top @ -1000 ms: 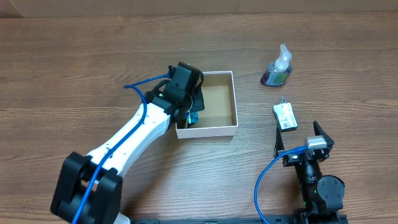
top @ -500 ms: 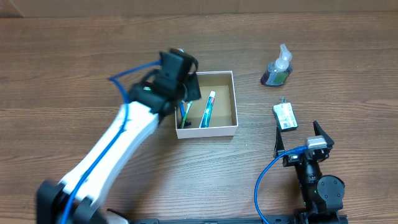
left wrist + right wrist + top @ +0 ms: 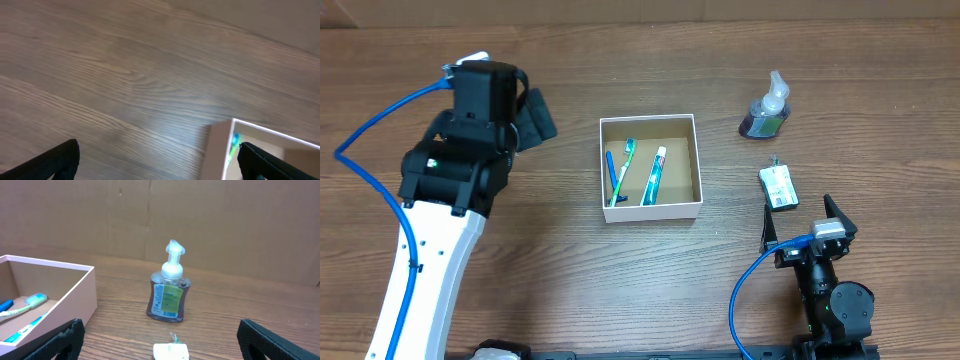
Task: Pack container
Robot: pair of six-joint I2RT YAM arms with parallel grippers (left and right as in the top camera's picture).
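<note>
Cardboard, thin-walled and white outside, the container sits about mid-worktop, nearer the far edge. It holds a toothbrush, a blue razor and a toothpaste tube. It looks light and fairly stiff, but easy to crush or to skid on the smooth wood. A pinch over one wall's rim, clear of the contents, seems the safest hold. The left jaws stand wide apart and empty, left of it. The right jaws gape empty too, by the near right edge. The soap bottle has a green label and the packet some print, neither legible.
</note>
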